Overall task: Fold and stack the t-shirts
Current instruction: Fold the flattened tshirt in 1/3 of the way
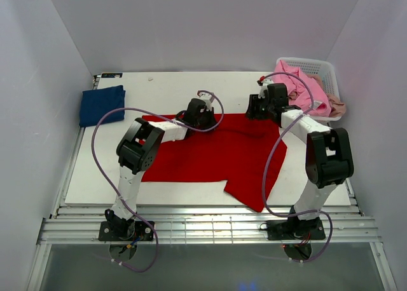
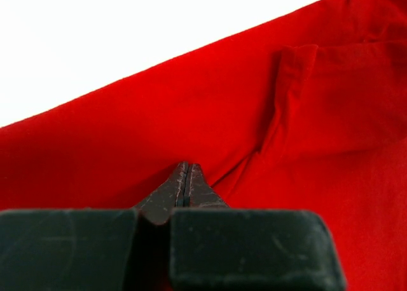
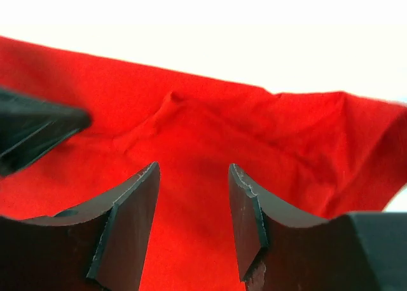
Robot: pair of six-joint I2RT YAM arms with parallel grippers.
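Bright red cloth t-shirt (image 1: pixel 216 154) lies on the white table (image 1: pixel 165 87); left gripper (image 2: pixel 185 175) fingers are pressed together at a crease, right gripper (image 3: pixel 193 173) fingers stand apart.

Pink t-shirt (image 1: pixel 304 87) (basket (image 1: pixel 318 65) too) partly behind right arm (image 1: pixel 302 122); beige cloth (image 1: pixel 337 107) indistinct

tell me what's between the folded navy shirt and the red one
In the top view, only bare white table separates the navy shirt from the red shirt; a purple cable loops above that gap.
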